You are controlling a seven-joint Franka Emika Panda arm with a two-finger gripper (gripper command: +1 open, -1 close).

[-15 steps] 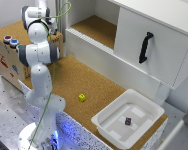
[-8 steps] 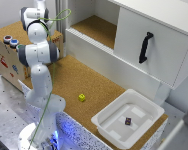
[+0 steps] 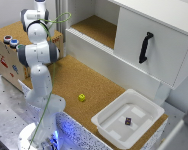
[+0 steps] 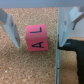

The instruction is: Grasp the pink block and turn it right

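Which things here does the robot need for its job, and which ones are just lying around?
For the job:
pink block, with the letters A and L on it
gripper, fingers either side of the block, not touching

Just lying around:
yellow cube on the cork
white tray
small dark thing in the tray

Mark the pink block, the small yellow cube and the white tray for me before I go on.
pink block (image 4: 38,38), wrist view, on its lettered top face.
small yellow cube (image 3: 82,97), exterior view, on its top.
white tray (image 3: 108,128), exterior view, on its near rim.
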